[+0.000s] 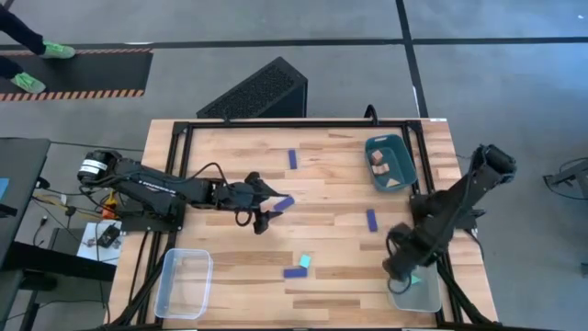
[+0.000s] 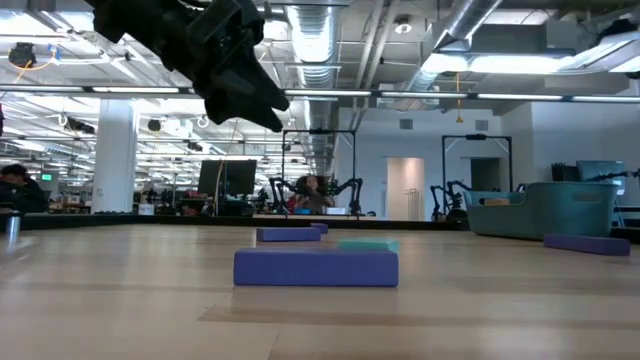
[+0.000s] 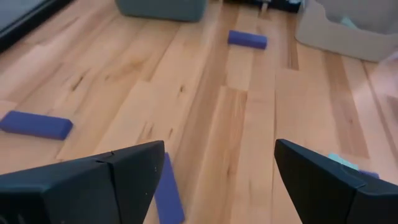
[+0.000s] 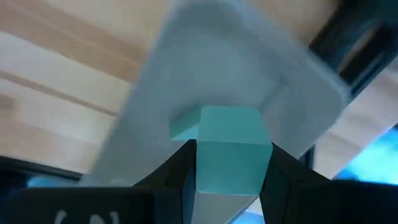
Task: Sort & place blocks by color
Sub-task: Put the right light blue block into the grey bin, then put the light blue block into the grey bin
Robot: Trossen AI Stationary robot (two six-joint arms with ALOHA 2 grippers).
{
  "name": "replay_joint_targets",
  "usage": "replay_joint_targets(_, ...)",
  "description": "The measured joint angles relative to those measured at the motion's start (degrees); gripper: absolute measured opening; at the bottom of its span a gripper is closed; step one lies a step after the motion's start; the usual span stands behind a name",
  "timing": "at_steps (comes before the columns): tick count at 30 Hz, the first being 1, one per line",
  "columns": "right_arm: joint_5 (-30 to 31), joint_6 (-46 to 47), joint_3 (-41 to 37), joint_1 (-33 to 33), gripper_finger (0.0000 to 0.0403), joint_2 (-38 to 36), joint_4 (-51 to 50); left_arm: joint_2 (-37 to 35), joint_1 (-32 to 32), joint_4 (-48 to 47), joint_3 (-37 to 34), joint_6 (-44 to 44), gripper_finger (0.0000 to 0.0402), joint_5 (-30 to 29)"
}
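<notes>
A light teal cube (image 4: 227, 152) sits between the fingers of my right gripper (image 4: 227, 163), which hangs over the clear tray (image 1: 424, 296) at the table's near right corner. Another teal piece (image 4: 183, 127) shows beyond the cube. My left gripper (image 1: 269, 208) stands open above the table's middle, with a dark blue bar (image 3: 166, 193) lying flat below, by one finger. More blue bars (image 1: 292, 158), (image 1: 371, 219), (image 1: 296, 272) and a teal cube (image 1: 304, 262) lie flat on the wood. My right gripper pinches the teal cube by two opposite sides (image 4: 204, 168) between its two fingers. The fingers come from above and point steeply down. The cube is lifted clear, over the clear tray.
A dark teal bin (image 1: 405, 156) at the far right holds pale wood pieces. A second clear tray (image 1: 184, 283) stands at the near left corner. Black frame bars run along the table's edges.
</notes>
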Motion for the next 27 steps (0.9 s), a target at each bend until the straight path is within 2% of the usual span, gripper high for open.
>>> replay_joint_targets(4, -0.2, 8.3, -6.0, 3.2, 0.0134, 0.5, 14.7, 0.0, 0.9, 0.6, 0.0, 0.1, 0.0295, 2.4)
replay_joint_targets(6, -0.3, 11.1, -7.7, 4.2, 0.014, 1.9, 18.3, 0.0, 1.4, 0.0, 0.0, 0.1, 0.0295, 3.2)
replay_joint_targets(15, 0.1, 13.9, -8.0, 5.8, 0.0238, 5.5, 18.5, 0.0, 5.3, -0.1, 0.0, -3.8, 0.0295, 10.4)
replay_joint_targets(21, 8.6, 15.0, -1.4, 5.4, 0.0253, 5.3, 11.6, -0.7, 8.3, -0.6, 0.0, -5.2, 0.0295, 13.8)
replay_joint_targets(24, 16.6, 14.3, 3.6, 3.8, 0.0253, 5.3, 8.6, -2.9, 9.9, -0.5, 0.0, -6.3, 0.0295, 14.1)
replay_joint_targets(27, 24.6, 11.6, 6.4, 1.3, 0.0254, 5.2, 7.9, -6.6, 13.0, 4.6, 0.0, -10.5, 0.0295, 16.5)
